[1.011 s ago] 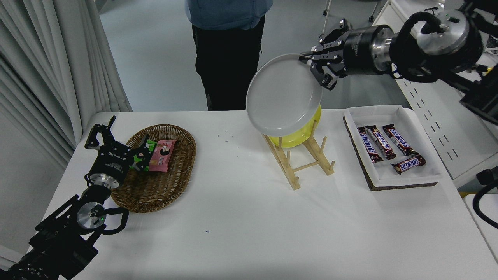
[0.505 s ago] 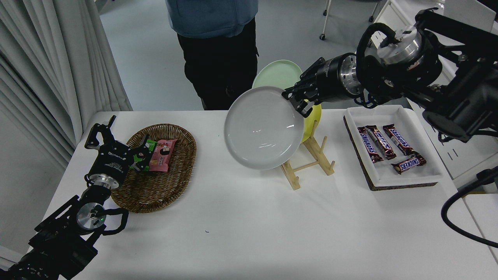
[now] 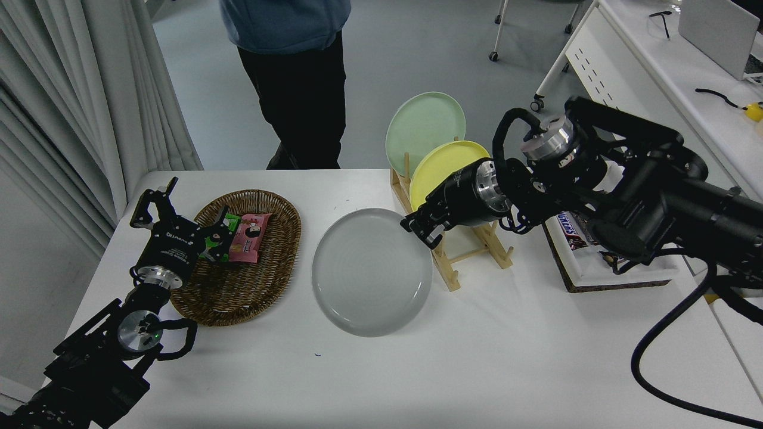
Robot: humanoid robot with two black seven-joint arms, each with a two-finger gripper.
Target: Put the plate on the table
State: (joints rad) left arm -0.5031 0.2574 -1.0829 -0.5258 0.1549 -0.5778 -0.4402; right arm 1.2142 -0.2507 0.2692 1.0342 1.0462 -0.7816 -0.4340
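Observation:
The light grey plate (image 3: 371, 272) lies nearly flat, over the white table (image 3: 477, 357), between the basket and the rack. Whether its underside touches the table I cannot tell. My right gripper (image 3: 419, 229) comes in from the right and is shut on the plate's upper right rim. My left gripper (image 3: 156, 202) is parked at the lower left beside the basket, open and empty.
A wooden rack (image 3: 471, 253) right of the plate holds a yellow plate (image 3: 444, 168) and a pale green plate (image 3: 424, 122). A wicker basket (image 3: 238, 286) with snack packets is at the left. A white tray (image 3: 620, 271) is partly hidden by my right arm. A person (image 3: 292, 77) stands at the far side.
My right gripper has carried the grey plate down and to the left, from tilted in the air in front of the rack to nearly flat over the table. The person stepped left.

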